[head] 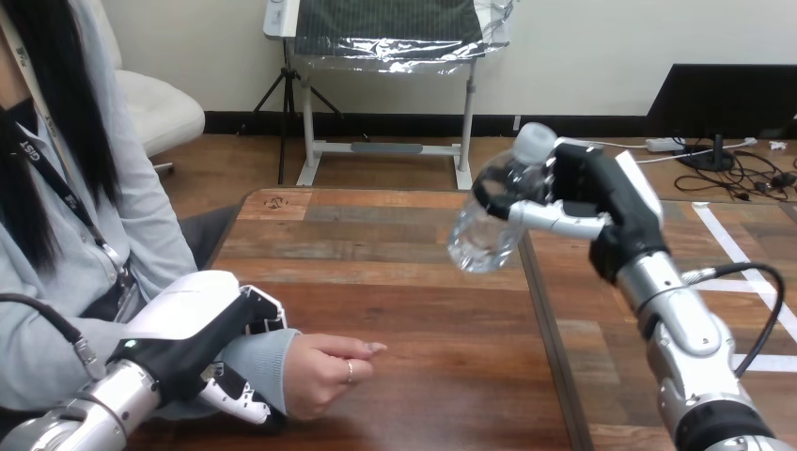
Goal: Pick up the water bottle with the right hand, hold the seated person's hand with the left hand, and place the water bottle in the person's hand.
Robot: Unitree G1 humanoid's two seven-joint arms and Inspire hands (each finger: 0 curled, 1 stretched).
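Nearest the camera, at the table's (414, 301) near-left corner, the left hand (193, 329) lay across the person's wrist (258, 362), its fingers over the sleeve and its thumb under it, so it looked clasped round the wrist rather than the hand itself. The person's hand (324, 371) rested on the table just beyond that clasp, close to the near edge, and was loosely curled with no open palm showing. Over toward the right side, well above the wood and nearer the far edge, the right hand (601, 202) gripped the bottle (484, 230) with fingers wrapped round its upper body. The bottle was tilted, its white cap (536, 141) up and to the right and its clear base down and to the left, clear of the table. Bottle and person's hand were well apart, with bare table between them. Judged from this, the pick-up was done and the hold with the left hand seemed in place, though at the wrist. What was left was the carry across toward the near-left corner, the person's hand opening to receive, and the release of the bottle into it. The tilt suggested the bottle would need steadying before it was let go.
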